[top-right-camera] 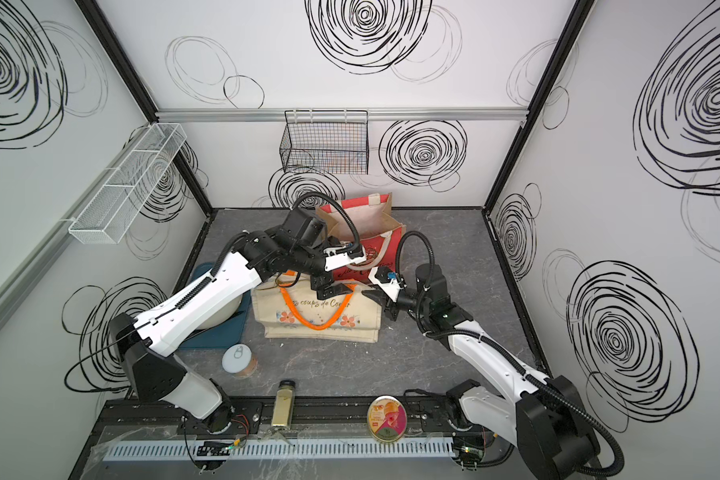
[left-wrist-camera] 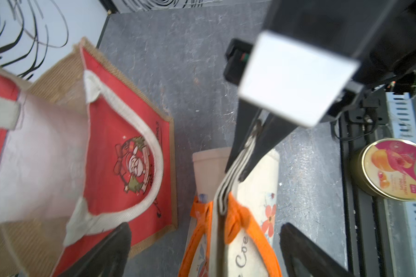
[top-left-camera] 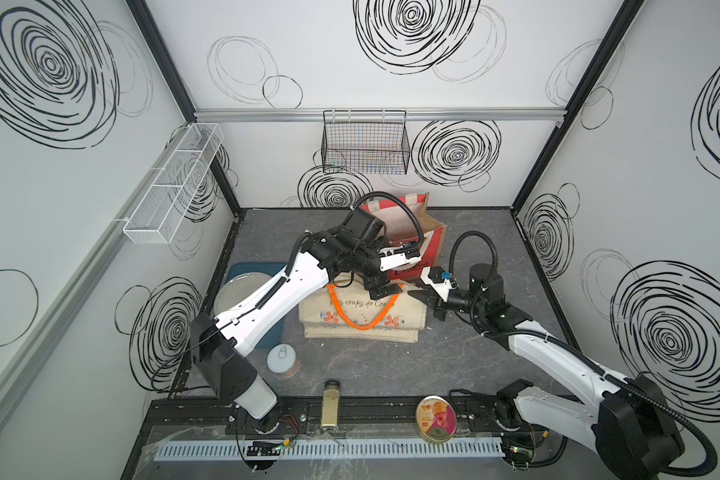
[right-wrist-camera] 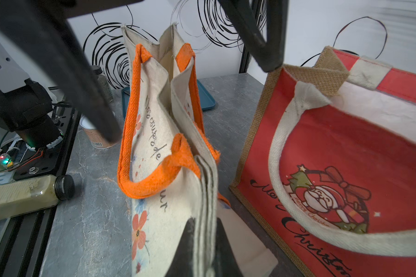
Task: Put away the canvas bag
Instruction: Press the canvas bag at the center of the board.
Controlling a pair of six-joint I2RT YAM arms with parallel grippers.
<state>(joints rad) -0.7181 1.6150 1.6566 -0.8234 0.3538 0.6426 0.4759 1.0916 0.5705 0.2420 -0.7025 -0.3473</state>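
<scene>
Canvas bag (top-left-camera: 362,320), orange-handled, is found midway on the worktop (top-left-camera: 474,361), just before the red bag (top-left-camera: 408,232) at its back edge. Its folded top edge is clamped by the right pincer (top-left-camera: 416,294); the left pincer (top-left-camera: 385,289) is spread wide above it. The grasp is judged made; a grip on the bag's edge by the left pincer is called for next.

Bright, even, diffuse light, faint soft shadows on worktop (top-left-camera: 391,365), wide-angle bowing at top-view edges, wrist views soft, nearest parts blurred
</scene>
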